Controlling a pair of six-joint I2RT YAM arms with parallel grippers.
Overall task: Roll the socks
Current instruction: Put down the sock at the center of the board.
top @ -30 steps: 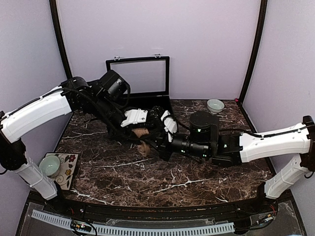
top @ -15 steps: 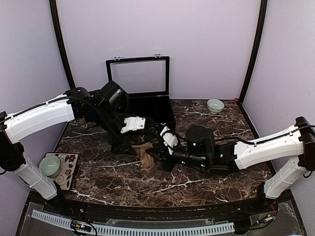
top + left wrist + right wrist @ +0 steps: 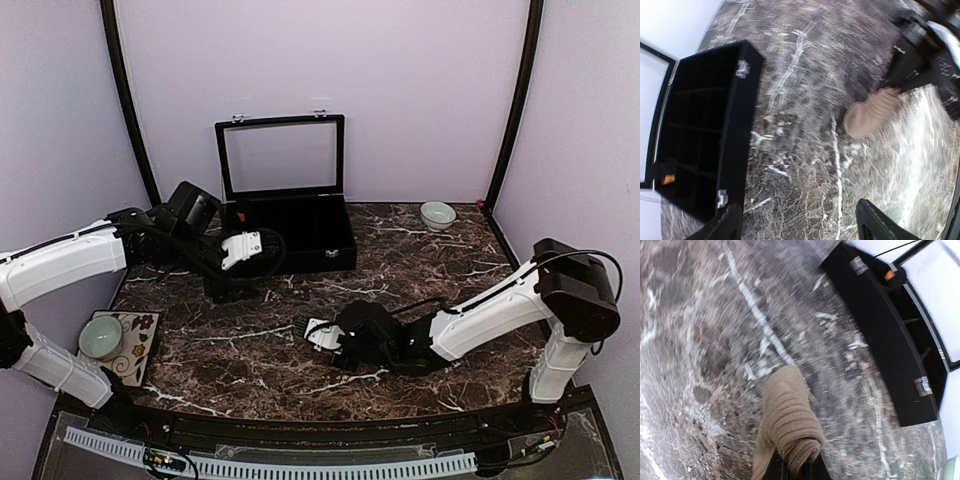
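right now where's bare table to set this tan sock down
Bare table lies between the black case and the small bowl at the far right, and along the near edge between the tile and the right gripper holding the tan sock. Crowded: the case's left end, where the open left gripper hangs, and under the right arm.

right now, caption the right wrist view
Right gripper shut on a tan sock over the marble table, black case beyond.
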